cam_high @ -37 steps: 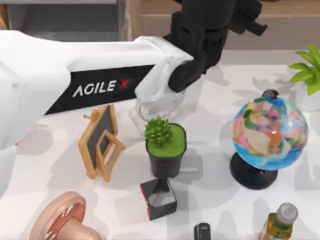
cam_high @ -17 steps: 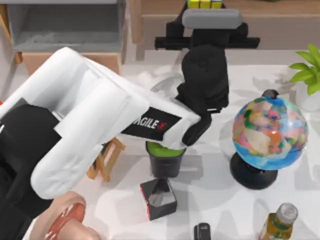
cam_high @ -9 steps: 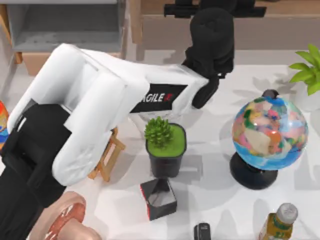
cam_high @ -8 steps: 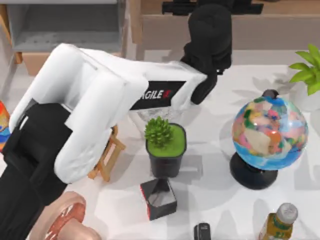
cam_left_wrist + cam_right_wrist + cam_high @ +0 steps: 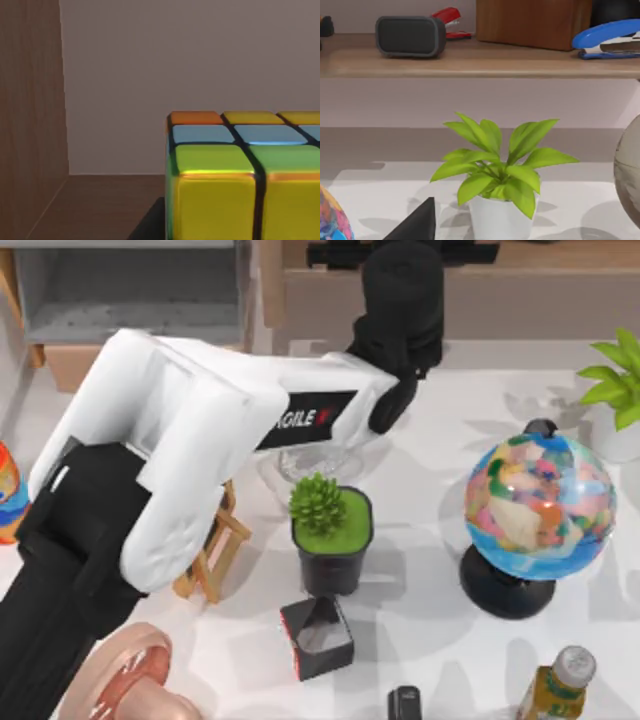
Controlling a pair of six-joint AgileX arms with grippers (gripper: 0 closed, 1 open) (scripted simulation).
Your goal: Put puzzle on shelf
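Yellow, green and blue tiles of the puzzle [image 5: 240,180] sat close under the left wrist camera, with the taupe back panel [image 5: 200,60] behind them and the brown shelf [image 5: 100,200] board below. A second earlier the top view had caught a strip of those tiles at its upper edge. Since then the left arm had pushed farther in and a little toward the table's left, so the black wrist and the left gripper [image 5: 400,250] covered the spot above the shelf [image 5: 570,254]. By my reading the puzzle had been carried inside the shelf's bounds and the step in hand was setting it down. Whether it already rested on the board was hidden, since its foot ran out of the wrist view. Whether the claw was clamped on it or had let go could not be told either.

Bare board lay between the puzzle and the wooden upright [image 5: 30,100], and the panel stood apart behind it, so there seemed room to lower it. Withdrawal would need care. The forearm hung over the potted succulent [image 5: 332,540], with the globe [image 5: 538,492] off to the table's right and the grey cubby [image 5: 130,290] beyond the upright. The right arm sat idle, facing a leafy plant [image 5: 500,175].
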